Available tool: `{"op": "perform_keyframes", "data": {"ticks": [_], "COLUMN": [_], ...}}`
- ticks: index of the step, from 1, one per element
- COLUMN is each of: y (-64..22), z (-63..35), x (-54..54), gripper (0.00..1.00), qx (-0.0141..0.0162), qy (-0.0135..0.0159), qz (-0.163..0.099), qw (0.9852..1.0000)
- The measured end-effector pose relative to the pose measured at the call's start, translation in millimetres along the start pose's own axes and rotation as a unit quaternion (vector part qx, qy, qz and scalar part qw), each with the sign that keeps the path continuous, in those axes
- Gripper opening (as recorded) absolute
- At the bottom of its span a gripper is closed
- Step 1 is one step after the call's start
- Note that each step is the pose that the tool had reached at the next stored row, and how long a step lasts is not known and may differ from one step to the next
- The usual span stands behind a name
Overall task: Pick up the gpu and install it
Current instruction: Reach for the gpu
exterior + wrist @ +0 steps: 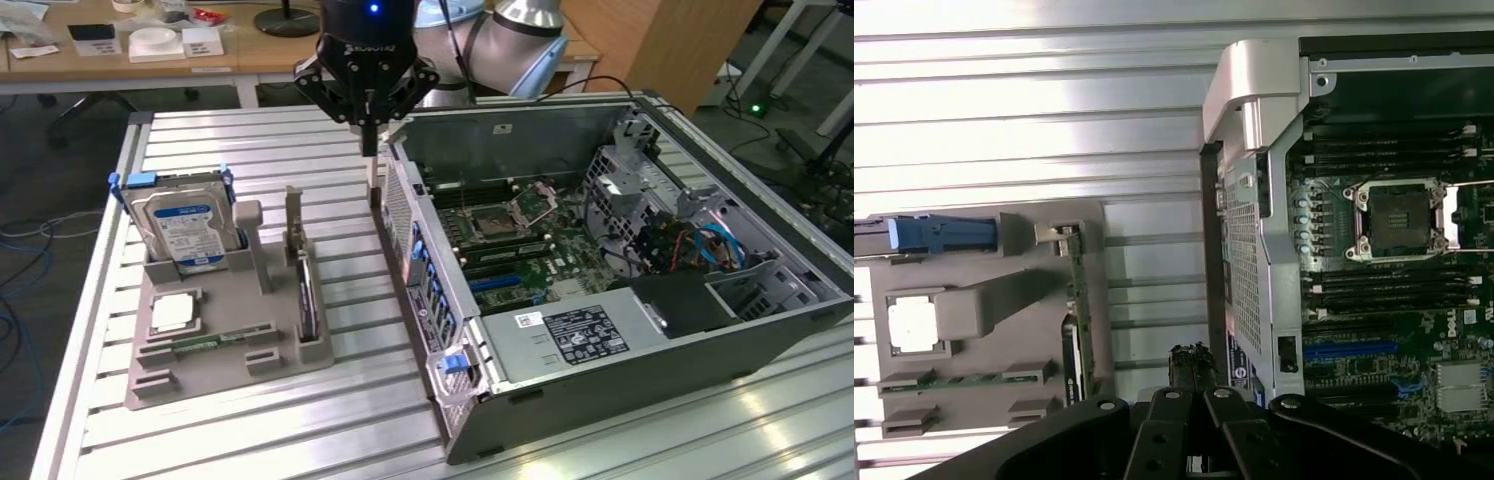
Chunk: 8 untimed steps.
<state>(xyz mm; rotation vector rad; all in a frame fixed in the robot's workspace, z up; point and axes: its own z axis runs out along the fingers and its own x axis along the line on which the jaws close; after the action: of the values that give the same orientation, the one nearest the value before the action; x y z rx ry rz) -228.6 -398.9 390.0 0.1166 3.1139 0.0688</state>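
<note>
The gpu [306, 298] stands on edge in a slot of the grey holder [220, 385] on the slatted table, a thin dark card seen edge-on. The wrist view shows its narrow edge [1071, 335] to the right of a grey post. My gripper [370, 145] hangs above the table by the back corner of the open computer case [534, 130], off to the exterior view's right of the gpu and apart from it. Its fingers are shut with nothing between them; in the wrist view the gripper [1192, 362] points down at the gap between holder and case.
The holder also carries a silver hard drive [187, 225] with blue clips, a square processor chip [174, 312] and a green memory stick [200, 343]. Inside the case lies the motherboard [527, 250] with its empty socket [1399, 220]. A desk with clutter stands behind.
</note>
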Motion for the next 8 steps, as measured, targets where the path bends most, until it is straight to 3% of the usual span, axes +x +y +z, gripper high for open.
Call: {"op": "perform_keyframes", "data": {"ticks": [8], "y": [-0.6], "z": [0.0], "x": [8.6], "gripper": [0.11], "qx": [0.0000], "qy": [0.0000], "qz": [0.000], "qw": [1.0000]}}
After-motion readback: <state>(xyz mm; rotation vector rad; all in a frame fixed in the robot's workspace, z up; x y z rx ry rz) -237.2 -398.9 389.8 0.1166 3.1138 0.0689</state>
